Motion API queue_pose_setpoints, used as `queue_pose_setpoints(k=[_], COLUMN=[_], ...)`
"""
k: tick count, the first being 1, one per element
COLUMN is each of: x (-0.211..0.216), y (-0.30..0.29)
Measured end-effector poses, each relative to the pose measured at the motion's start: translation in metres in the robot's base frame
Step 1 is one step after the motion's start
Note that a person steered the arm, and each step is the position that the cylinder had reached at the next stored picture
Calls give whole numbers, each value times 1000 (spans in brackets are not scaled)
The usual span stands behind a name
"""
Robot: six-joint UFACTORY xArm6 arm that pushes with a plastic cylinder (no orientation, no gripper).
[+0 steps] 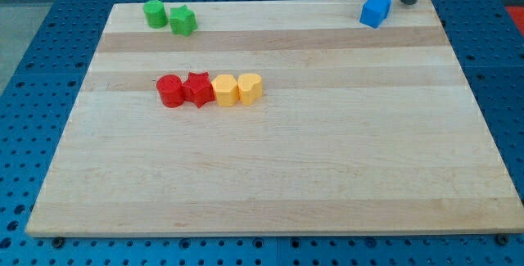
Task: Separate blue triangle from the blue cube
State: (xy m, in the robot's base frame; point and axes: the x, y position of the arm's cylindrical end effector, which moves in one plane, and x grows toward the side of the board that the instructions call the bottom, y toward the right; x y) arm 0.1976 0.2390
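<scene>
Two blue blocks sit pressed together near the board's top right corner. The upper right one looks like the blue triangle (381,2). The lower left one looks like the blue cube (370,15), though its shape is hard to make out. They touch, with no gap showing. My tip (409,2) comes in from the view's top and stands just to the right of the blue triangle, close to it, at the board's top edge.
A green cylinder (155,12) and another green block (182,21) lie at the top left. A touching row runs left of centre: red cylinder (169,91), red star (197,89), yellow block (225,91), yellow block (250,88). The wooden board (278,176) lies on a blue pegboard.
</scene>
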Motion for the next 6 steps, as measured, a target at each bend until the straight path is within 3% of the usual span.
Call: queue_pose_setpoints(k=[6], x=[14], y=[-86])
